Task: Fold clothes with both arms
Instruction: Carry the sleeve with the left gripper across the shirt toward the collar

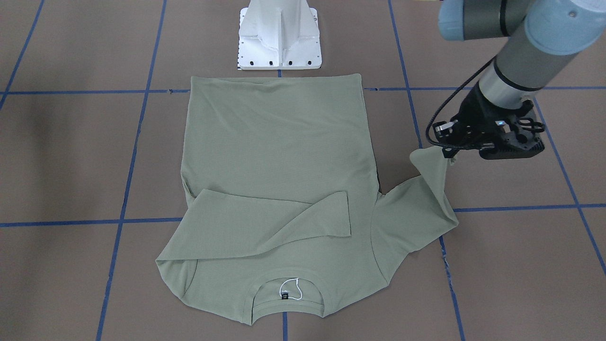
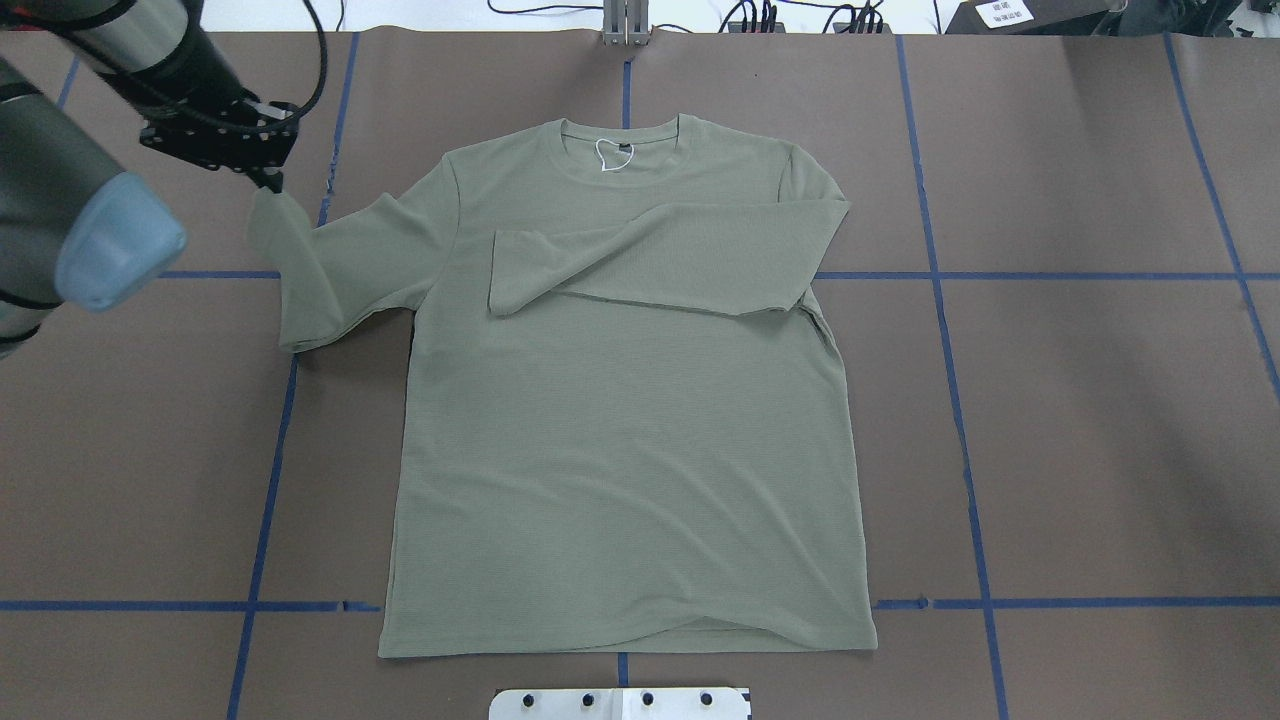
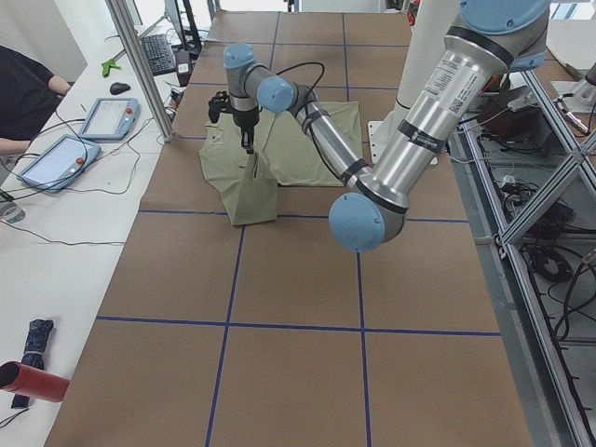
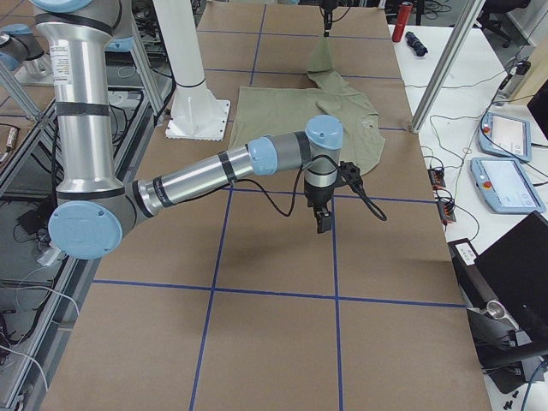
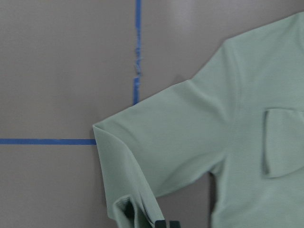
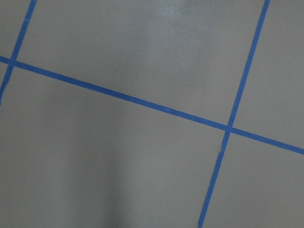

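The sage-green shirt (image 2: 620, 430) lies flat, front up, on the brown table, its neck label (image 2: 620, 148) at the far end from the robot. One sleeve (image 2: 670, 255) is folded across the chest. My left gripper (image 2: 272, 182) is shut on the cuff of the other sleeve (image 2: 300, 270) and holds it lifted above the table. The same shows in the front view, with the gripper (image 1: 450, 154) above the raised sleeve (image 1: 426, 199). My right gripper (image 4: 324, 224) shows only in the right side view, over bare table beside the shirt. It is open.
The white pedestal base (image 1: 279, 38) stands at the shirt's hem end. Blue tape lines (image 2: 950, 300) grid the brown table. A side bench with tablets (image 3: 56, 158), an aluminium post (image 3: 140, 65) and an operator (image 3: 23, 102) lies past the far edge.
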You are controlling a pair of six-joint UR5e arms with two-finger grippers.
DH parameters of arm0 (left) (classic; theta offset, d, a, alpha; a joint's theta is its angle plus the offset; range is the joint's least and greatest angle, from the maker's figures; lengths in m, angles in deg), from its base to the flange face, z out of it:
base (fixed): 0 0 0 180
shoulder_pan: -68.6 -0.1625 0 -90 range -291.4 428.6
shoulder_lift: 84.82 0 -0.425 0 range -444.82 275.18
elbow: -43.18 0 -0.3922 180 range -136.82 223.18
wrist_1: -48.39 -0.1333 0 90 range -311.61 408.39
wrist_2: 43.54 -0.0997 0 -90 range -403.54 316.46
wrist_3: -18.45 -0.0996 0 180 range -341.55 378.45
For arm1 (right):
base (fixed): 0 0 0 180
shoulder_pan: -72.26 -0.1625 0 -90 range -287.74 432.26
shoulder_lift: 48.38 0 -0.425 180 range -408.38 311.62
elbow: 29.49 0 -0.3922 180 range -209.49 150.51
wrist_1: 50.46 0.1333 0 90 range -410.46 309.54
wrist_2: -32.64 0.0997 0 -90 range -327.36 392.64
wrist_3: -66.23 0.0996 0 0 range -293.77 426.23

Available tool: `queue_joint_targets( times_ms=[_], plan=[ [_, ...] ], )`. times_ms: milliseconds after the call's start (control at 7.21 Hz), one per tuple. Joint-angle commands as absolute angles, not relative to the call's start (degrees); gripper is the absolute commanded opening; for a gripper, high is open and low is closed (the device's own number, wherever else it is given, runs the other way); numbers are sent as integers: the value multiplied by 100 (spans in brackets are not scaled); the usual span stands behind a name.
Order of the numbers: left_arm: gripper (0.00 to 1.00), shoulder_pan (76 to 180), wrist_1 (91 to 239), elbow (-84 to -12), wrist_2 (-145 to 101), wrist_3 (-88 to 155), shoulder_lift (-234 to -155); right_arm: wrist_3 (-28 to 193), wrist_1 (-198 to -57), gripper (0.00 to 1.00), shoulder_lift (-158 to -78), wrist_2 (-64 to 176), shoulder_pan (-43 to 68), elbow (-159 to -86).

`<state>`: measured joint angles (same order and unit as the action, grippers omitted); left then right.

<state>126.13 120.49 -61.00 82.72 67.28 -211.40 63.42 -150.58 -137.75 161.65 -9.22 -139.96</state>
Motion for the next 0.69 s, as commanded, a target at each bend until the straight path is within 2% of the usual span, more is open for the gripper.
queue_joint_targets(
  times_ms=[0, 277, 555],
  plan=[
    [0, 12179, 11914, -4944, 8258, 7799, -22686, 5921, -15039, 100, -14022, 16227, -1254, -13874],
    [0, 11558, 12594, -3486, 8259, 8816, -23849, 5911, -15022, 100, -14049, 16219, -1273, -13804],
    [0, 10872, 14436, -1633, 7875, 10004, -24641, 5911, -15022, 100, -14093, 16219, -1273, -13803]
  ],
)
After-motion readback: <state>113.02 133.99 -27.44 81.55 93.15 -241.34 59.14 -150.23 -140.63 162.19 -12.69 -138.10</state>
